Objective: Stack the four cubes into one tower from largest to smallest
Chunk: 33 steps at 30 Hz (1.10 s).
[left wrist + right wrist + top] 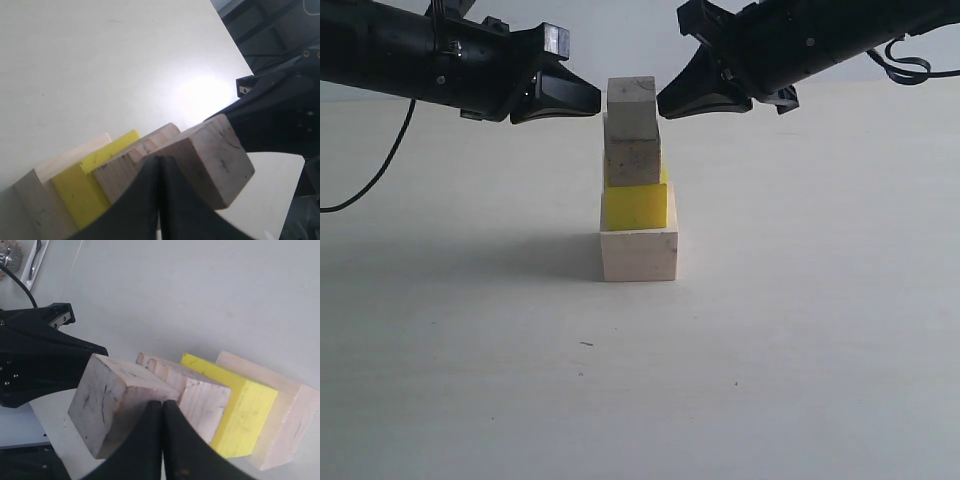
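Note:
The tower stands mid-table in the exterior view: large pale wood cube (638,254) at the bottom, then the yellow cube (636,205), the speckled medium cube (632,158) and the small cube (631,100) on top. My left gripper (596,100) is shut and empty, with its tip just left of the small cube. My right gripper (662,103) is shut too, its tip at that cube's right face; I cannot tell whether it touches. The left gripper (159,159) points at the small cube (215,160). The right gripper (162,403) points at the small cube (107,400) on top of the medium cube (200,400).
Both black arms reach in from the upper corners and meet at the tower's top. The pale table (800,340) spreads around the tower. A black cable (370,180) hangs at the far left. The opposite arm (280,110) shows at the right side of the left wrist view.

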### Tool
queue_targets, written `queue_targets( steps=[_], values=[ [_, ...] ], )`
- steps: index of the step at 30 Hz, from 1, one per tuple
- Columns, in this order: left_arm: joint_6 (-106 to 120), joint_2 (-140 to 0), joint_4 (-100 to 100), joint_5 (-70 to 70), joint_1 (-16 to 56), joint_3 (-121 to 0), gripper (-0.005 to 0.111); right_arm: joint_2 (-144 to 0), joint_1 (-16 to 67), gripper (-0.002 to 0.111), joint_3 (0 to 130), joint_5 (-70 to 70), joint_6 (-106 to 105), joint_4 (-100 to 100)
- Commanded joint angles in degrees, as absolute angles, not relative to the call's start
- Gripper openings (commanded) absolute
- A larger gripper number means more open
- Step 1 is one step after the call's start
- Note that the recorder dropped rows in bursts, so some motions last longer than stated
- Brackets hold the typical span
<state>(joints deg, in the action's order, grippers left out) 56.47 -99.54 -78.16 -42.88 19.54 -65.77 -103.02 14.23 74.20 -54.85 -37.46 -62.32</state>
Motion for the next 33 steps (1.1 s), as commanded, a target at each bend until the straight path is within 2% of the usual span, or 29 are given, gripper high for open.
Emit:
queue_targets(
  steps=[1, 33],
  values=[
    [56.3, -99.0, -78.5, -43.1, 19.4, -65.7, 0.0, -102.7, 13.9, 0.0, 74.7, -54.3, -38.6, -63.1],
    [56.1, -99.0, -78.6, -43.3, 19.4, -65.7, 0.0, -102.8, 13.9, 0.0, 74.7, -54.3, -43.5, -64.9]
  ],
)
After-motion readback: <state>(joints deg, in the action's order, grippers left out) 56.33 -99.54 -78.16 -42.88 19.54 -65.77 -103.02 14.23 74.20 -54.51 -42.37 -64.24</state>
